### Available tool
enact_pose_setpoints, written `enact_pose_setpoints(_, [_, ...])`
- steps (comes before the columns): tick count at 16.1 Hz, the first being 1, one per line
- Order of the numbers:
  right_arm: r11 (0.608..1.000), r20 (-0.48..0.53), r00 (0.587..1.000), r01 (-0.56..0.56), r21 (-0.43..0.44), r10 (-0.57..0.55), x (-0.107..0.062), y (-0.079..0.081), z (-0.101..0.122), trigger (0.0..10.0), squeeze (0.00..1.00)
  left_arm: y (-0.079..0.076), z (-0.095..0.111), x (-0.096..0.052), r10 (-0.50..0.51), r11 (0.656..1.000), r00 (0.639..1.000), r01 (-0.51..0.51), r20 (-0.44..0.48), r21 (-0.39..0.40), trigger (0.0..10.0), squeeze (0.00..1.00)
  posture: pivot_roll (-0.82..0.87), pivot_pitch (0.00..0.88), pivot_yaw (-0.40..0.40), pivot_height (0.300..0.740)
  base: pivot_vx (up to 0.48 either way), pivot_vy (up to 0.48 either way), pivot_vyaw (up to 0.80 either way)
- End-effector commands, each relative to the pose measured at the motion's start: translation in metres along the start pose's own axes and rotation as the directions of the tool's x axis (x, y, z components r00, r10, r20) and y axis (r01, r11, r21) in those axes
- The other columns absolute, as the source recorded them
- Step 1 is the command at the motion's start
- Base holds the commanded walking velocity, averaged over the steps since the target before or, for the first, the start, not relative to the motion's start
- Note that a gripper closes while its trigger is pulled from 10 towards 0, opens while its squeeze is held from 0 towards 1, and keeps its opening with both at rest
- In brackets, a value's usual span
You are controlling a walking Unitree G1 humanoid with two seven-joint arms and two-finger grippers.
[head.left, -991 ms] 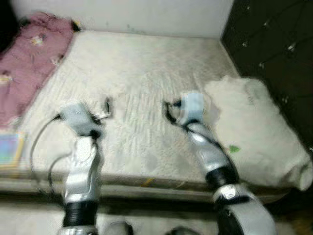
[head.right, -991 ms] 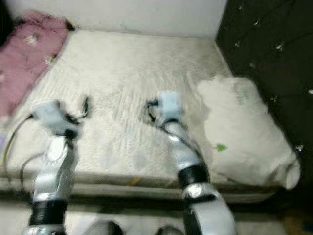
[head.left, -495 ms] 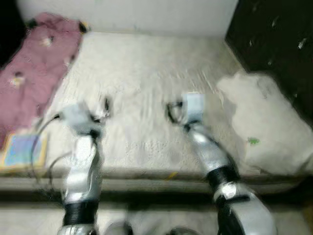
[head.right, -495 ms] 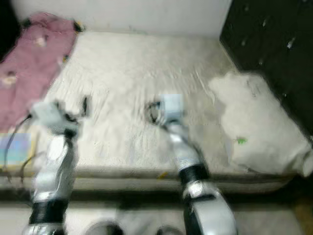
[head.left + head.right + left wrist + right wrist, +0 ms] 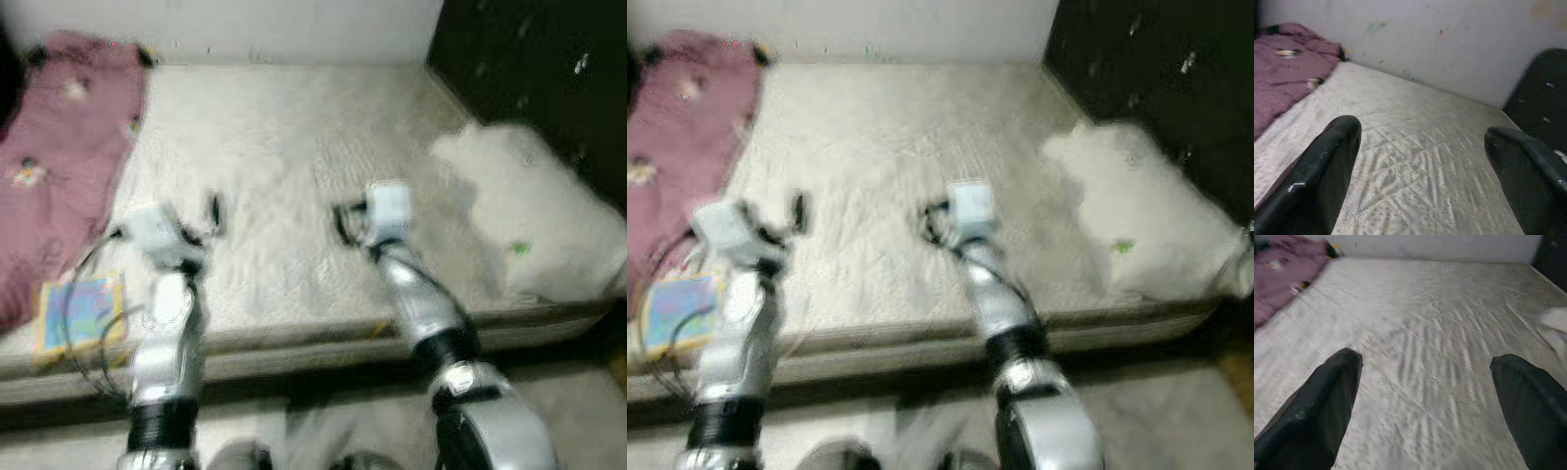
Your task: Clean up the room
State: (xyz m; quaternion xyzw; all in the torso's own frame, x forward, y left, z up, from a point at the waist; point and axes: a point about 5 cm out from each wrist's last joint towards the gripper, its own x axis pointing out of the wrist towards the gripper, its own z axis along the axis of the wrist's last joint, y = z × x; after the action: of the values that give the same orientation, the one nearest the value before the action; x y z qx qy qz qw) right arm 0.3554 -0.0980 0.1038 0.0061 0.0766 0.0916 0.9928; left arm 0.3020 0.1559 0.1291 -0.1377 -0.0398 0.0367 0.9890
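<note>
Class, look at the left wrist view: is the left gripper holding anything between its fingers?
No. The left gripper is open, its two black fingers wide apart with only the bare white mattress showing between them.

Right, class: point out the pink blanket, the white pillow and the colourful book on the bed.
pink blanket [image 5: 69, 157], left eye view, middle of the fabric.
white pillow [image 5: 534, 225], left eye view, centre of its top.
colourful book [image 5: 80, 308], left eye view, middle of its cover.

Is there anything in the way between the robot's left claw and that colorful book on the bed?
Nothing visible blocks it. The left claw hangs open over bare mattress, and the colorful book lies near the mattress edge by the pink blanket, with only the arm's own cable looping over it.
</note>
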Motion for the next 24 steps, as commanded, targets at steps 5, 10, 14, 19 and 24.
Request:
enact_pose_setpoints(5, [1.0, 0.001, 1.0, -0.011, 0.004, 0.011, 0.0019, 0.0055, 0.0029, 10.0, 0.0, 0.0038, 0.0046, 0.0022, 0.01, 1.0, 1.0, -0.01, 0.012, 0.012, 10.0, 0.0, 0.08, 0.0, -0.045, 0.74, 0.0, 0.48, 0.0])
enact_pose_setpoints(10, [1.0, -0.004, 1.0, -0.02, -0.004, 0.02, 0.0024, 0.0063, 0.0019, 10.0, 0.0, 0.0024, 0.0081, 0.0018, -0.01, 0.999, 0.999, 0.009, 0.042, 0.032, 10.0, 0.0, 0.08, 0.0, -0.046, 0.74, 0.0, 0.192, 0.0])
enact_pose_setpoints(14, [1.0, -0.002, 1.0, -0.024, -0.01, 0.024, 0.0027, 0.0068, 0.002, 10.0, 0.0, 0.001, 0.0089, 0.0011, -0.027, 0.999, 0.998, 0.026, 0.052, 0.025, 10.0, 0.0, 0.08, 0.0, -0.046, 0.74, 0.062, 0.0, 0.0])
enact_pose_setpoints(19, [1.0, -0.002, 1.0, -0.026, -0.011, 0.026, 0.0028, 0.0078, 0.0016, 10.0, 0.0, 0.0008, 0.009, 0.0012, -0.034, 0.999, 0.998, 0.033, 0.054, 0.028, 10.0, 0.0, 0.08, 0.0, -0.045, 0.74, 0.296, 0.0, 0.0])
enact_pose_setpoints(24, [1.0, -0.002, 1.0, -0.023, -0.007, 0.023, 0.0036, 0.0078, 0.0026, 10.0, 0.0, 0.0011, 0.0096, 0.0022, -0.032, 0.999, 0.998, 0.03, 0.055, 0.026, 10.0, 0.0, 0.08, 0.0, -0.043, 0.74, 0.303, 0.0, 0.0])
